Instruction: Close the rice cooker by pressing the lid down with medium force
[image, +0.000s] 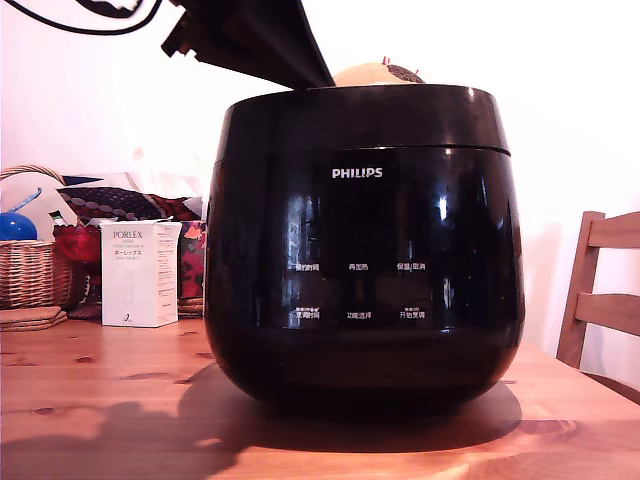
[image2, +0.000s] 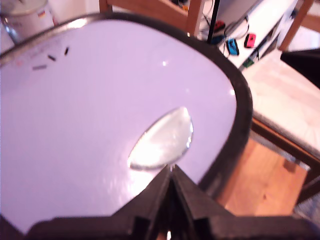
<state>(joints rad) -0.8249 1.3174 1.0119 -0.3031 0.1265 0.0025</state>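
Lid (image2: 100, 115) looks already down in the exterior view: top section of the rice cooker (image: 365, 250) sits level on the body with only a thin seam, though whether the latch has caught can't be told. End effector (image2: 171, 176) is clenched, fingers pinched to a point with nothing between them, tip on or just above the lid top near its edge, beside a clear oval window (image2: 162, 142). For the press: push straight down with the closed tip, ramp to medium force, don't slide toward the rim, hold until the seam is even all round. Cooker is a large glossy black rounded pot with white PHILIPS logo and small white button labels, standing mid wooden counter (image: 100, 400); lid top reads pale from glare in the wrist view
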